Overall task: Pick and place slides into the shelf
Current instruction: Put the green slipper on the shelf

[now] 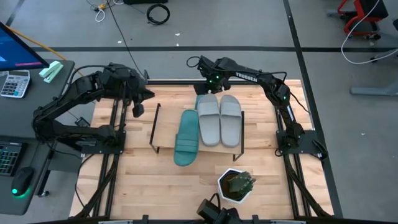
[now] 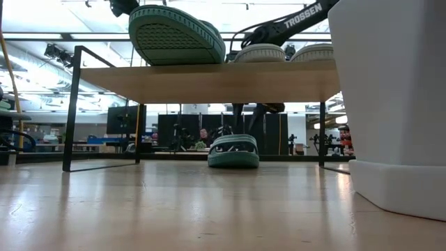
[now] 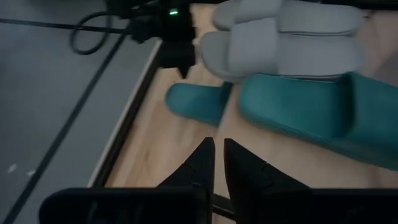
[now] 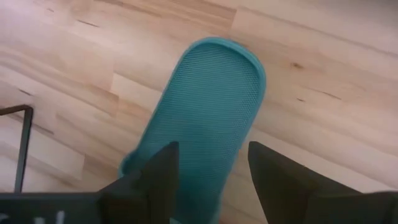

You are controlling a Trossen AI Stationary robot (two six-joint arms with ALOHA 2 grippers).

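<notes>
White hexagonal plant pot [image 2: 390, 104] sits closest to the low camera, on the light-wood surface [image 1: 143, 186]. Behind it, low light-wood shelf with thin black wire legs [image 1: 163, 127] carries two light grey rubbery slides [image 1: 219, 118] and one teal green ribbed-sole slide [image 1: 186, 138], which lies angled with its toe overhanging the front edge. Fourth teal slide [image 4: 205, 118] lies flat on the surface behind the shelf, directly under my right pincer [image 4: 211, 180], fingers half open, nothing held. Left pincer [image 3: 216, 163] hovers off the shelf's left end, fingers nearly closed, empty.

Risks as I judge them: right fingers straddle the sole lengthwise-ish, so closing could squash the soft rubber and let it slip or twist out. Lifting it over the grey pair might knock them. Overhanging teal slide looks easy to tip off if the shelf gets bumped. Little free board remains except on the left.
</notes>
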